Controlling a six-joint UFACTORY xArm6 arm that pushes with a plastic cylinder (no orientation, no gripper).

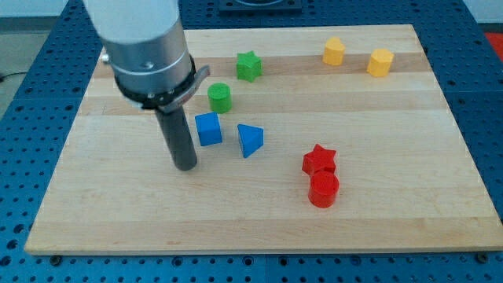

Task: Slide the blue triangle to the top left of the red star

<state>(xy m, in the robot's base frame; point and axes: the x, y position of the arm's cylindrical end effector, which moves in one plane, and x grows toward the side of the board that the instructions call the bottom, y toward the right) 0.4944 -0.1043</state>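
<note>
Our tool's tip (186,165), a plain jawless rod, rests on the wooden table (393,220), left of the blue cube (208,129); blue triangle (250,140) sits upper left of the red star (319,159).

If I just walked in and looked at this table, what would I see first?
First you'd see the big grey robot arm at the view's top left, with my tip touching the wooden board just left of the blue cube. Next, the blue triangle sits right of that cube, and the red star lies lower right, touching a red cylinder.
</note>
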